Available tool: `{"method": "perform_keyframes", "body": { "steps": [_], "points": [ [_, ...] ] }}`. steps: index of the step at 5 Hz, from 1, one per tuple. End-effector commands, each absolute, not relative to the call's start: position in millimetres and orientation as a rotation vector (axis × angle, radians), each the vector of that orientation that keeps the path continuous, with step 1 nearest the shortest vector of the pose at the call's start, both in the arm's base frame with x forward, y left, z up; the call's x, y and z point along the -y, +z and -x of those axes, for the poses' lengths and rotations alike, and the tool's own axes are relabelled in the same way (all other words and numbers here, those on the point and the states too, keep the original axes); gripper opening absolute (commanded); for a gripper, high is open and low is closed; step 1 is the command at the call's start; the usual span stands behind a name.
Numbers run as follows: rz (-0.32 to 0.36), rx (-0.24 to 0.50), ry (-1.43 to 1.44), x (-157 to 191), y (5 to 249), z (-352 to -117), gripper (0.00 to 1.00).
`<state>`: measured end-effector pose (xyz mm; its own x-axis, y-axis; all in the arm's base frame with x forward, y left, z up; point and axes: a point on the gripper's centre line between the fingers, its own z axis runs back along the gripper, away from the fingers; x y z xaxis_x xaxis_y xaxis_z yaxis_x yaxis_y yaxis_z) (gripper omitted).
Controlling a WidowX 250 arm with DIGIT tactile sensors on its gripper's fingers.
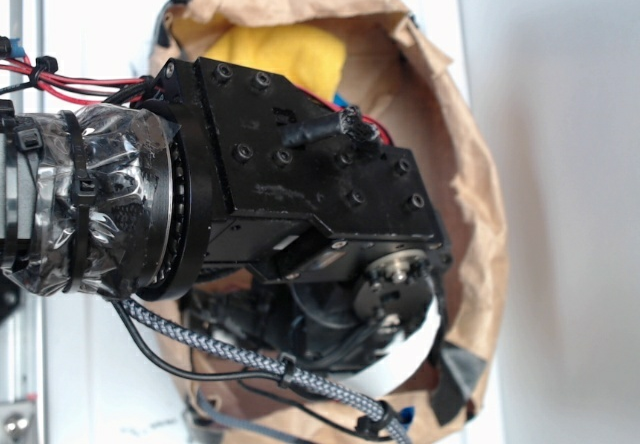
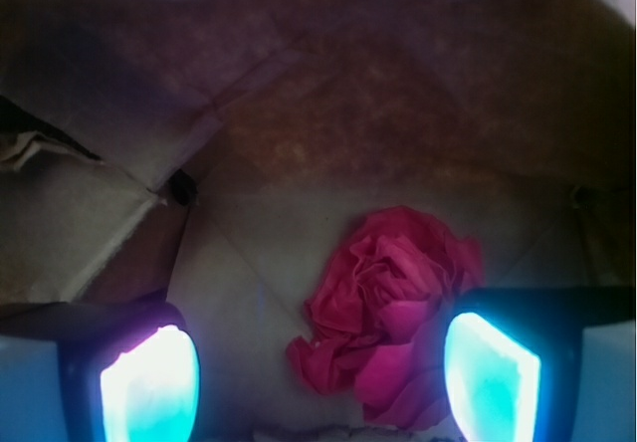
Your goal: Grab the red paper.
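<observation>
Paper, red, one wad, is lying on the brown floor of the bag in the lower centre-right of the wrist view. It is crumpled into many soft folds, rose-like in shape, with a looser flap trailing toward the bottom edge of the frame.

One gripper is showing two fingers, one at the lower left and one at the lower right of the wrist view. Their pads are glowing pale cyan and violet. The jaws are standing wide apart and are holding nothing. The wad is sitting between them, closer to the right-hand finger and partly overlapping it; actual contact cannot be confirmed.

One bag, brown paper, creased and matte, is enclosing the scene; a folded flap is projecting at the left of the wrist view.

In the exterior view, the black arm housing, studded with screws, is filling the centre and blocking the bag interior. One yellow cloth is showing at the upper centre. Foil wrapping with black ties is covering the arm at left. One braided cable is running along the bottom. No legible writing is appearing anywhere.
</observation>
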<state>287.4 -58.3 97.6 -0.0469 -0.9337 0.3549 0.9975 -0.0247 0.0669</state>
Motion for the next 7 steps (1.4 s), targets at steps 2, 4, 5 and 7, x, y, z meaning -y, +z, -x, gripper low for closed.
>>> {"method": "perform_keyframes", "body": {
  "steps": [2, 4, 5, 7],
  "points": [
    [0.128, 0.376, -1.582, 61.0, 107.4, -293.5, 1.00],
    [0.121, 0.242, -1.565, 70.3, 72.8, -308.6, 1.00],
    [0.129, 0.186, -1.588, 74.0, 60.5, -305.8, 1.00],
    [0.122, 0.214, -1.553, 72.9, 62.9, -302.1, 0.00]
  ]
}}
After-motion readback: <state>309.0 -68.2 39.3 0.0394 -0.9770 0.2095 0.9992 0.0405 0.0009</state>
